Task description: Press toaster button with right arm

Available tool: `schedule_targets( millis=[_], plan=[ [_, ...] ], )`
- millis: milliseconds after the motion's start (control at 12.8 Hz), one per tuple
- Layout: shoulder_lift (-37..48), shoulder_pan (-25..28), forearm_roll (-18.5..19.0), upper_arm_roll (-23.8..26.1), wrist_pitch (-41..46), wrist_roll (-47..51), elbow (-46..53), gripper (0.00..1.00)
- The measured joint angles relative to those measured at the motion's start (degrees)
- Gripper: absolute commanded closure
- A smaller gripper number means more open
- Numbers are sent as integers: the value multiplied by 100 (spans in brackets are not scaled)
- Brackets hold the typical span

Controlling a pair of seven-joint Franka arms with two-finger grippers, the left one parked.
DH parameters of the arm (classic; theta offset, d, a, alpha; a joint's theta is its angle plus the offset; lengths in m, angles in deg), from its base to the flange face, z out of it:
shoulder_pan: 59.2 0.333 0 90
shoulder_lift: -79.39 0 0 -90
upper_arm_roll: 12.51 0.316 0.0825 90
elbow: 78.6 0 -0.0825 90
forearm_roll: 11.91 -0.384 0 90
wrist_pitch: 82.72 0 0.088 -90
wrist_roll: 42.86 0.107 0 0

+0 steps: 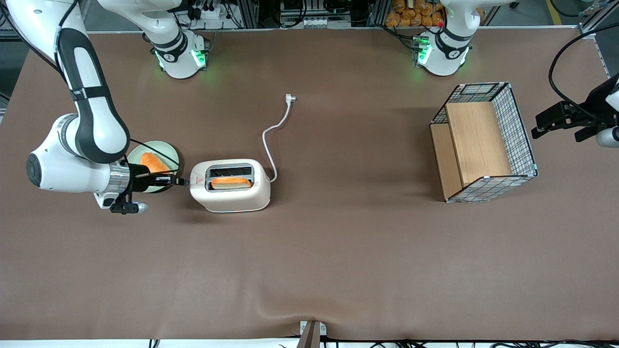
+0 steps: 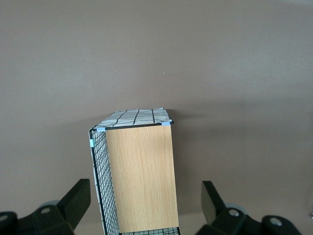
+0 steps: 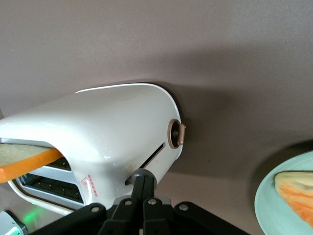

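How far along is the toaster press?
Done: the approach. The right arm has its gripper at the toaster's narrow end, fingers shut, tips at the vertical slot beside the toaster button. A bread slice sits in one slot. In hand: the push itself. Left: whether the press has gone through can't be told; retreat remains.

Closed claw (image 3: 142, 182) touching toaster (image 3: 112, 132) end slot.

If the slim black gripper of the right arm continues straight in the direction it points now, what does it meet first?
The slim black gripper, fingers shut, points at the narrow end of the cream-white rounded toaster. It would probably meet that end wall at the vertical lever slot, beside the round knob.
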Motion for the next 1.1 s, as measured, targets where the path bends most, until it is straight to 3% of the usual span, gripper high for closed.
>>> schedule_targets(
  millis=[1098],
  plan=[
    [-230, 3, -49, 8, -269, -220, -36, 100]
  ],
)
